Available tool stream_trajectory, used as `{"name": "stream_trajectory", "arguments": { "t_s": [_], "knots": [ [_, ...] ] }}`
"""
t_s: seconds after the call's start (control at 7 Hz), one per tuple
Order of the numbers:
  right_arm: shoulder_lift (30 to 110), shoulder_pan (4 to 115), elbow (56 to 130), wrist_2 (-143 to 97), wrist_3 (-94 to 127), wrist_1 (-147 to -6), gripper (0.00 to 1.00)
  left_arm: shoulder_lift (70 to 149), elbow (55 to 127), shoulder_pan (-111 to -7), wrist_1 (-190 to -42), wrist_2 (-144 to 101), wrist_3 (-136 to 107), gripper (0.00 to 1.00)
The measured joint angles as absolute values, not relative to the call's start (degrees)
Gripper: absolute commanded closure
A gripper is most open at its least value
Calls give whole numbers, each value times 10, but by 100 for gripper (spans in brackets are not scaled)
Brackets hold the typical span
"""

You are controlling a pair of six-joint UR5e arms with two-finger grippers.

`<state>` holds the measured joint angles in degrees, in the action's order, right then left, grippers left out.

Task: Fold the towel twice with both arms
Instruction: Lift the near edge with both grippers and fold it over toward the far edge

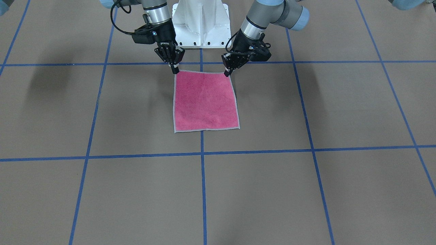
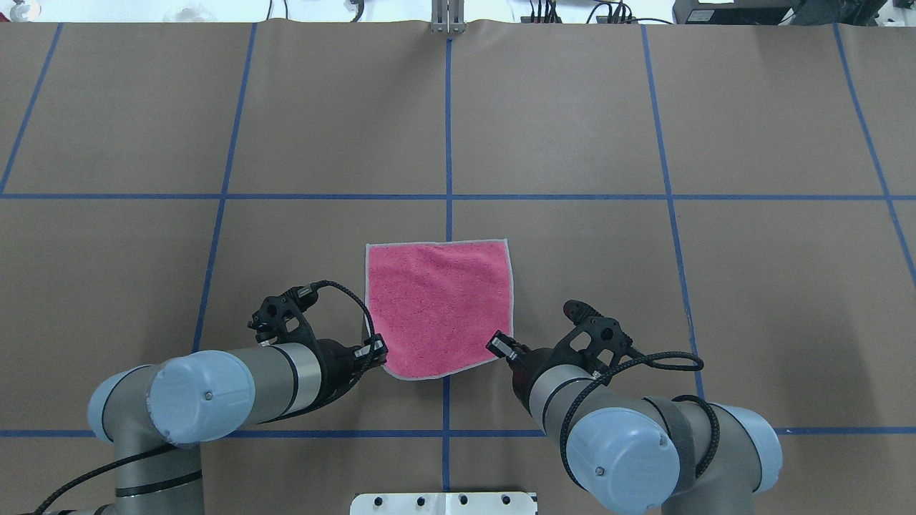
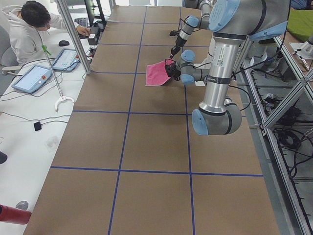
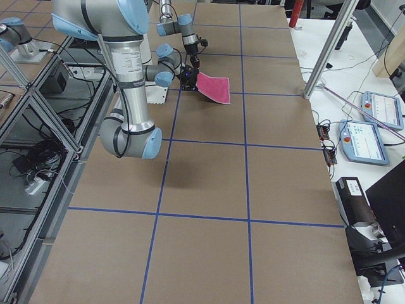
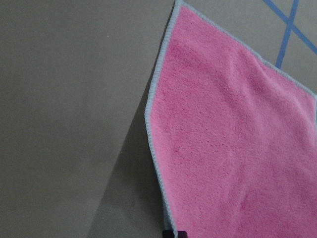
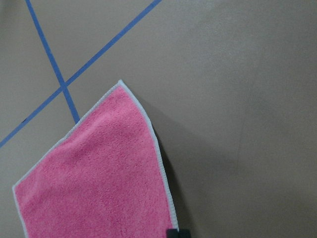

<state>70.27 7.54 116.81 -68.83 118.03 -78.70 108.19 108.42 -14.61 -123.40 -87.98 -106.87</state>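
The towel (image 1: 204, 101) lies pink face up near the table's middle, with light grey edging; it also shows in the overhead view (image 2: 438, 307). My left gripper (image 2: 377, 350) is shut on the towel's near left corner, and it shows in the front view (image 1: 226, 73). My right gripper (image 2: 499, 345) is shut on the near right corner, and it shows in the front view (image 1: 174, 69). Both wrist views show the towel (image 5: 233, 148) (image 6: 99, 173) raised at the held corners, with shadow beneath. Its far edge rests on the table. The grey face is hidden.
The white pedestal base (image 1: 201, 23) stands just behind the grippers. Blue tape lines (image 2: 448, 143) grid the brown table. An operator (image 3: 29, 24) sits beside the table's far side with tablets (image 3: 34, 77). A metal post (image 3: 73, 34) stands at that edge.
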Motion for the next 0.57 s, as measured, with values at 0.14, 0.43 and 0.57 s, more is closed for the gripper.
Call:
{"name": "stream_trajectory", "arguments": {
  "t_s": [0.14, 0.43, 0.57],
  "knots": [
    [703, 73, 1173, -688, 1180, -794, 100, 1082, 1087, -155, -1234, -891, -1060, 100],
    [701, 77, 1162, -688, 1179, -797, 100, 1084, 1087, -171, -1232, -901, -1049, 100],
    [698, 86, 1147, -688, 1178, -797, 100, 1086, 1086, -179, -1230, -902, -1047, 100]
  ]
}}
